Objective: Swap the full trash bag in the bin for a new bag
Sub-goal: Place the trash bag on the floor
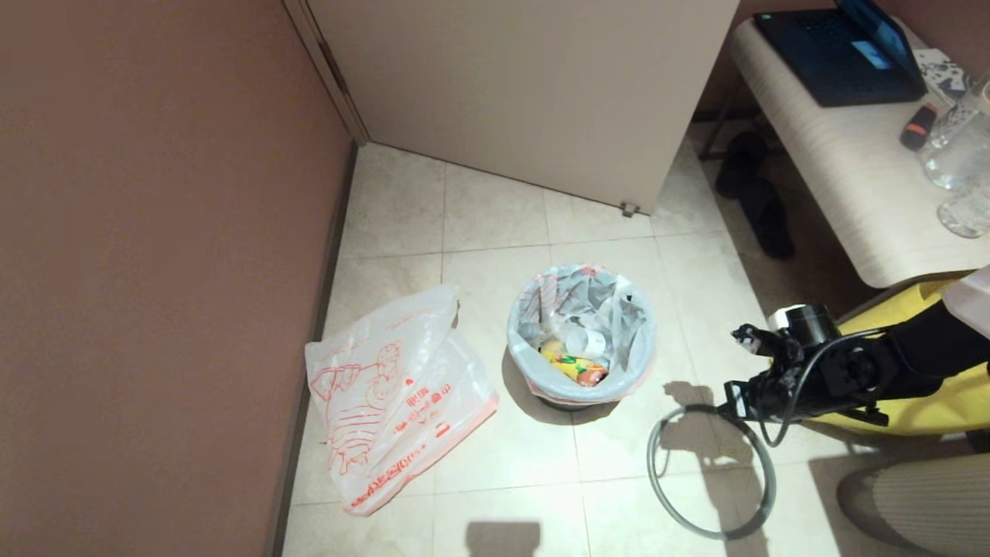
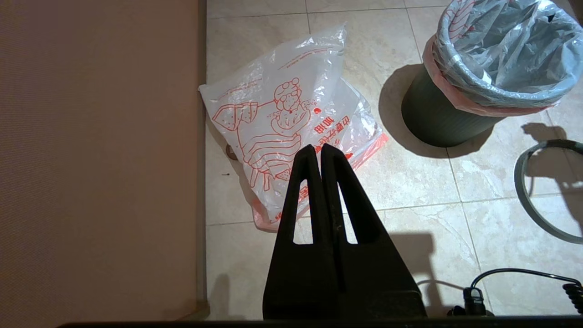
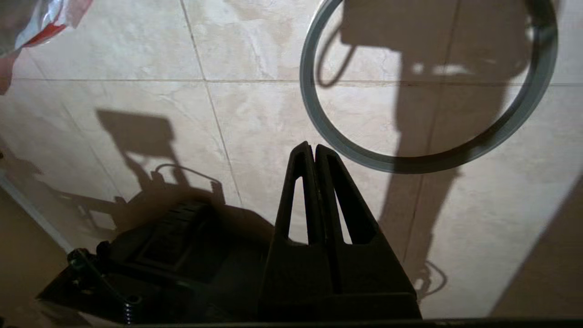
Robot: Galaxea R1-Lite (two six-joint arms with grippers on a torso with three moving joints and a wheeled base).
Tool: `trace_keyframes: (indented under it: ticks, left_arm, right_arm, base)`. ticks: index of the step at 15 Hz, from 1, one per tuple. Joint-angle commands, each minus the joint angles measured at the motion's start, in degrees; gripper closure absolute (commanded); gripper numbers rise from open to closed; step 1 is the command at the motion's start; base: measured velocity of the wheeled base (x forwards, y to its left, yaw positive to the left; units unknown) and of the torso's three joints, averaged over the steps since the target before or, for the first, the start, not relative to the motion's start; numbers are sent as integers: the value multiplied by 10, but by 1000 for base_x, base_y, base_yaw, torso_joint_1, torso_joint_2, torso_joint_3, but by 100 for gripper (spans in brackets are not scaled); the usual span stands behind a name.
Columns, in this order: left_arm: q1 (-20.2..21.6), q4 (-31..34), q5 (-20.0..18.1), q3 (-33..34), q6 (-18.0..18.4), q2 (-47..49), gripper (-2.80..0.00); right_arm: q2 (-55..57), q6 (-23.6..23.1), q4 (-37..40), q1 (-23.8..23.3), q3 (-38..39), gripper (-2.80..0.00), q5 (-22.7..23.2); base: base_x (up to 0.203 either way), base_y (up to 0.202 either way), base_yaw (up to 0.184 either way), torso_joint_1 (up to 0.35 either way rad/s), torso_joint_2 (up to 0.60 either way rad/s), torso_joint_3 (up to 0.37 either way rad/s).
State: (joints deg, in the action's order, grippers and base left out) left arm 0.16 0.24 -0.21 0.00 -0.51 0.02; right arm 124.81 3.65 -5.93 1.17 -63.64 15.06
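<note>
Along the left runs a plain brown wall, meeting the pale tiled floor. Just beside its skirting, the new bag lies flat on the tiles, its red cartoon drawing facing up and its pink band toward the near edge. The left gripper shows only in its own wrist view, hanging above the near part of that bag with its two black fingers clenched tip to tip and nothing between them; whether it sits high or low over the floor is hard to judge from that angle.

Near the middle of the floor stands the bin, upright, well apart from the new bag. The full trash bag is still inside it, its pink-rimmed mouth folded over the lip, with a yellow-orange packet and a white cup among the crumpled plastic.

To the right of the bin the grey hoop lies flat on the tiles, off the bin. The right gripper hovers over the hoop's edge, fingers pressed together and empty, apparently clear of the ring. Behind, a door stands ajar; at far right a light bench carries a laptop and clear bottles, with a yellow tote below.
</note>
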Motion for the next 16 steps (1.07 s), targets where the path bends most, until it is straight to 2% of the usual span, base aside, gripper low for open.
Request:
trace_keyframes:
  ticks: [1, 4, 6, 8, 10, 11, 13, 16]
  left_arm:
    - [0, 0, 0, 0, 0, 1, 0]
    - [0, 0, 0, 0, 0, 0, 0]
    - [0, 0, 0, 0, 0, 0, 0]
    - [0, 0, 0, 0, 0, 1, 0]
    - [0, 0, 0, 0, 0, 1, 0]
    - [-1, 0, 0, 0, 0, 1, 0]
    - [0, 0, 0, 0, 0, 1, 0]
    - [0, 0, 0, 0, 0, 1, 0]
  right_arm:
    - [-2, -1, -55, -8, 31, 0, -2]
    - [0, 25, -129, -12, 52, 0, -4]
    - [2, 54, -198, -11, 61, 0, -25]
    - [13, 76, -222, -6, 58, 0, -85]
    - [25, 80, -221, 7, 43, 0, -173]
    - [32, 90, -213, 17, 34, 0, -226]
    - [52, 100, -176, 38, -5, 0, -292]
    - [60, 91, -128, 55, -22, 0, -330]
  base:
    - [0, 0, 0, 0, 0, 0]
    - [0, 0, 0, 0, 0, 0]
    - [0, 0, 0, 0, 0, 0]
    - [0, 0, 0, 0, 0, 0]
    - [0, 0, 0, 0, 0, 0]
    - [0, 0, 0, 0, 0, 0]
    - [0, 0, 0, 0, 0, 0]
    - [0, 0, 0, 0, 0, 0]
